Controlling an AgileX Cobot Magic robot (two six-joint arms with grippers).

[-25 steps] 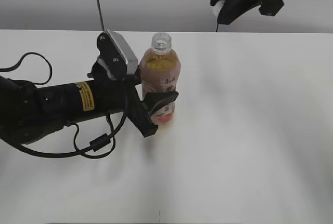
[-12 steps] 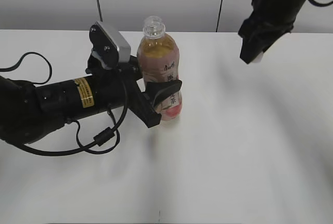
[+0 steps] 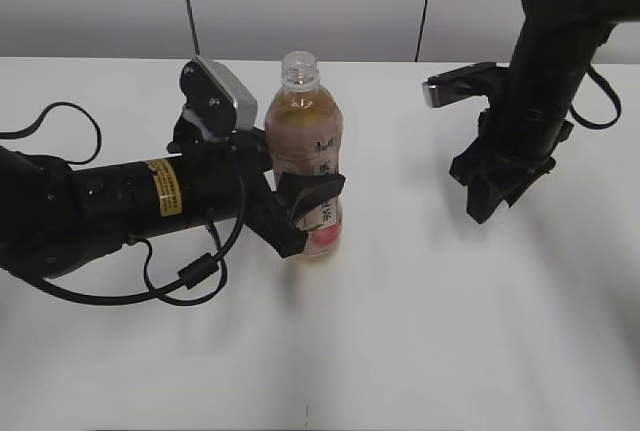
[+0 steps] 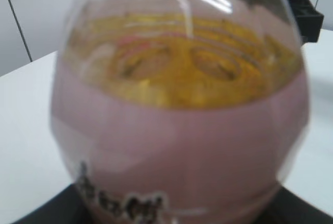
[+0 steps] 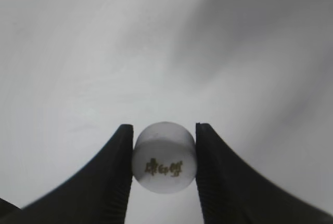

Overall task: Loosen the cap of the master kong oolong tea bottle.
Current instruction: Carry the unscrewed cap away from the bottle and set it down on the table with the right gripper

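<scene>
A white cap (image 5: 164, 156) sits pinched between the two dark fingers (image 5: 115, 177) of the right gripper (image 5: 164, 169), its printed top facing the wrist camera and its sides touching both pads, with only the white table (image 5: 104, 52) showing beyond it. In the exterior view that right gripper (image 3: 487, 196) points down over the table's right half, well apart from the bottle (image 3: 305, 156); the cap itself cannot be made out from this angle. The bottle is held upright above the middle of the table (image 3: 420, 331), its threaded neck (image 3: 300, 68) bare and open at the top, amber tea filling its shoulder above a pale pink label with black characters. The left gripper (image 3: 300, 206) reaches in from the left, raised above the tabletop and nearly level, its jaws closed around the bottle's lower body, one dark finger (image 3: 313, 194) curving across the front of the label. The left wrist view is filled by the bottle (image 4: 179, 109), blurred and very close, pink label below and amber liquid above, with dark gripper parts just visible along the bottom edge.
</scene>
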